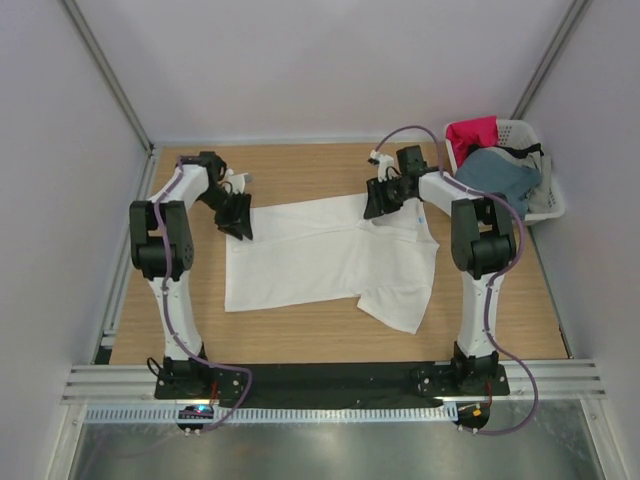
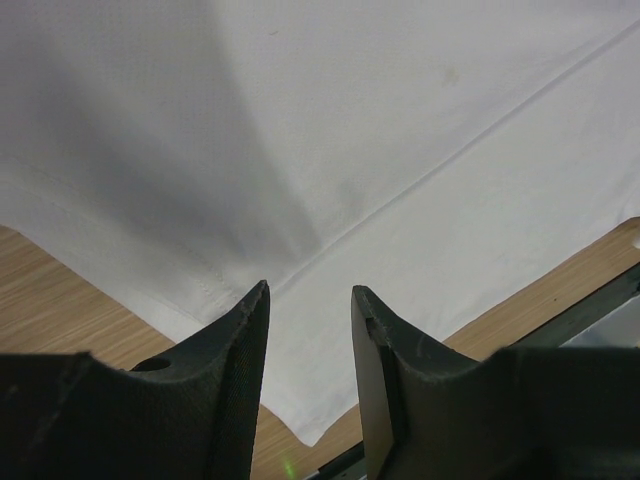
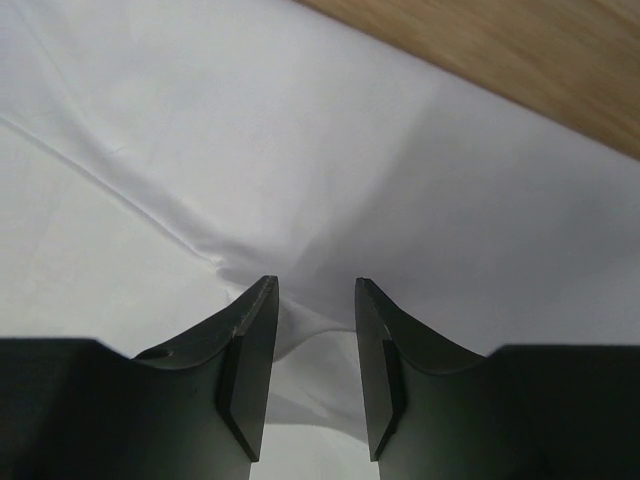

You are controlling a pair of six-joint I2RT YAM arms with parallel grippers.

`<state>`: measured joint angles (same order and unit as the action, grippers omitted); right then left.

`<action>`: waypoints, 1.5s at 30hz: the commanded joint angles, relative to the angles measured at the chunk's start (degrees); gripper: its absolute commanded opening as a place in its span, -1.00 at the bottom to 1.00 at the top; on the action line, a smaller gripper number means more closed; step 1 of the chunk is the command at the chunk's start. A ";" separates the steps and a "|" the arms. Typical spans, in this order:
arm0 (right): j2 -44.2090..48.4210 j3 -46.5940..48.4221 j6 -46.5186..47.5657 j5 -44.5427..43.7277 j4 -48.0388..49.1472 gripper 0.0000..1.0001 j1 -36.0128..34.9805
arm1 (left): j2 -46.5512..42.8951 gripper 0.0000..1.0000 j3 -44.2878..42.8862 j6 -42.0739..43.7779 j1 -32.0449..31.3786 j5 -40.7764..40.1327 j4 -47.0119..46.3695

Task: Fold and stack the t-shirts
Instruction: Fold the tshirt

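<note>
Table (image 1: 300,165): you see bare wood past the white t-shirt's edges.
White t-shirt (image 1: 320,255): spread out beneath both sets of fingers and spanning the stretch between them.
Basket (image 1: 556,196): well off to the right of your right fingers, holding the slate blue t-shirt (image 1: 497,176) and the red-pink t-shirt (image 1: 470,134).
Left gripper (image 2: 310,290): half open, its tips over a seam near the shirt's corner, clamping nothing.
Right gripper (image 3: 317,283): half open; a cloth pucker sits between its fingers, unpinched.

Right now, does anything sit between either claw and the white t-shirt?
Nothing visible does. The left claw and right claw are both down on the white t-shirt, cloth showing directly between their parted jaws.
</note>
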<state>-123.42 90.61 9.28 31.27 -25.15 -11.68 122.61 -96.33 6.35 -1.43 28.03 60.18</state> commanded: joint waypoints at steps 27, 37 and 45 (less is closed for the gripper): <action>12.15 -5.98 -4.62 -3.58 1.94 -0.17 3.85 | 6.85 -0.19 -12.21 -1.16 1.17 -4.83 1.96; 4.77 -2.02 -4.00 -14.73 3.88 -0.15 5.00 | 10.46 -0.19 -15.55 -1.78 1.17 -10.45 1.43; -0.86 2.29 -3.30 -19.84 2.03 -0.13 5.53 | 17.04 -0.18 -25.20 -1.34 1.17 -14.23 3.71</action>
<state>-122.80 90.13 4.80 15.22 -23.75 -6.42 136.81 -117.75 4.67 -0.62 17.17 63.75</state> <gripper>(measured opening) 0.432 0.408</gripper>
